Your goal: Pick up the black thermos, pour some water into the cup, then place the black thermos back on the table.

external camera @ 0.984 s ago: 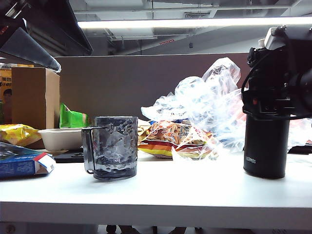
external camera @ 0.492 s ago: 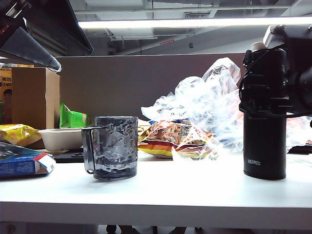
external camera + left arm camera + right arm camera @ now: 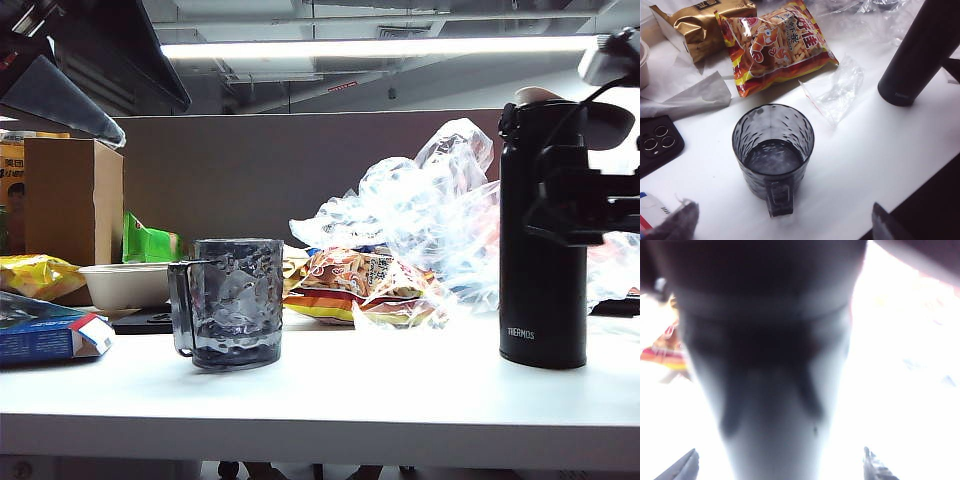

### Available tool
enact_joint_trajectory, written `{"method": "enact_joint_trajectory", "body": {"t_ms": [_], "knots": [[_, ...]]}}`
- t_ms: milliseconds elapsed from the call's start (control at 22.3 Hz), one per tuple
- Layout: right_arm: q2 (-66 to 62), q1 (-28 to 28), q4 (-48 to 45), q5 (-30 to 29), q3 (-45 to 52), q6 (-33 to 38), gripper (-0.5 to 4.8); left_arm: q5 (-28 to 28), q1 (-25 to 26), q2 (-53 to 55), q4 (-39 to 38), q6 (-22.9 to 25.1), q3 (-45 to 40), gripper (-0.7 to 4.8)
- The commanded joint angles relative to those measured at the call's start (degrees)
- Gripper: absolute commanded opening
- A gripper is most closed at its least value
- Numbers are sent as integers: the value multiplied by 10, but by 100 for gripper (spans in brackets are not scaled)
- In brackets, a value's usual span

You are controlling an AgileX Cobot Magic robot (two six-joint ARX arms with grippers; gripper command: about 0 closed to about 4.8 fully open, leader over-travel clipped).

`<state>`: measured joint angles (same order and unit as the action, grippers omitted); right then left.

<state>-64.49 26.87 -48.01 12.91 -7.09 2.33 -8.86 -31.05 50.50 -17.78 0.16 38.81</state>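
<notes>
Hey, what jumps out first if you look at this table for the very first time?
The tall black thermos stands upright at the table's right, with the right gripper open and its fingertips apart on either side of it. Left of centre sits the grey cup with water in it, the left gripper open above it.

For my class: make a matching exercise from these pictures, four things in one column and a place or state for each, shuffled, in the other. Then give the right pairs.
Things:
1. black thermos
2. cup
3. right gripper
4. snack bag

Places or states:
A. lies flat behind the cup
B. jaws open on either side of the thermos
C. holds some water, handle towards the left gripper's camera
D. stands upright on the table, at the right

Pairs: 1-D, 2-C, 3-B, 4-A
</notes>
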Motion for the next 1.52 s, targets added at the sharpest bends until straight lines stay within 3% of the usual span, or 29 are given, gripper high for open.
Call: {"method": "enact_joint_trajectory", "body": {"t_ms": [45, 89, 179, 224, 268, 313, 447, 716, 984, 1163, 1521], "knots": [[75, 1, 49, -2, -2, 5, 395, -2, 1, -11, 7, -8, 5, 479], [99, 1, 64, -2, -2, 5, 356, -3, 1, -16, 7, -14, 5, 479], [164, 1, 99, -7, -2, 5, 160, -3, 1, -35, 7, -26, 5, 189], [190, 1, 112, -17, -3, 5, 71, -3, 1, -42, 7, -26, 5, 68], [213, 1, 124, -26, -3, 5, 15, -2, 1, -53, 7, -26, 5, -13], [236, 1, 135, -31, -3, 6, -9, -1, 1, -62, 8, -26, 5, -5], [304, 1, 180, -39, -5, 21, -6, 20, 1, -91, 7, -27, 5, -6], [417, 1, 406, -41, -67, 33, -6, 132, 0, -179, 5, -68, 4, -6], [498, 0, 451, -85, -87, 33, -6, 114, 1, -272, -45, -69, 3, -6], [543, 0, 511, -105, -86, 35, -6, 112, 1, -343, -74, -113, -4, -6], [580, 0, 526, -122, -49, 37, -6, 97, 0, -489, -70, -153, -103, -6]]}}
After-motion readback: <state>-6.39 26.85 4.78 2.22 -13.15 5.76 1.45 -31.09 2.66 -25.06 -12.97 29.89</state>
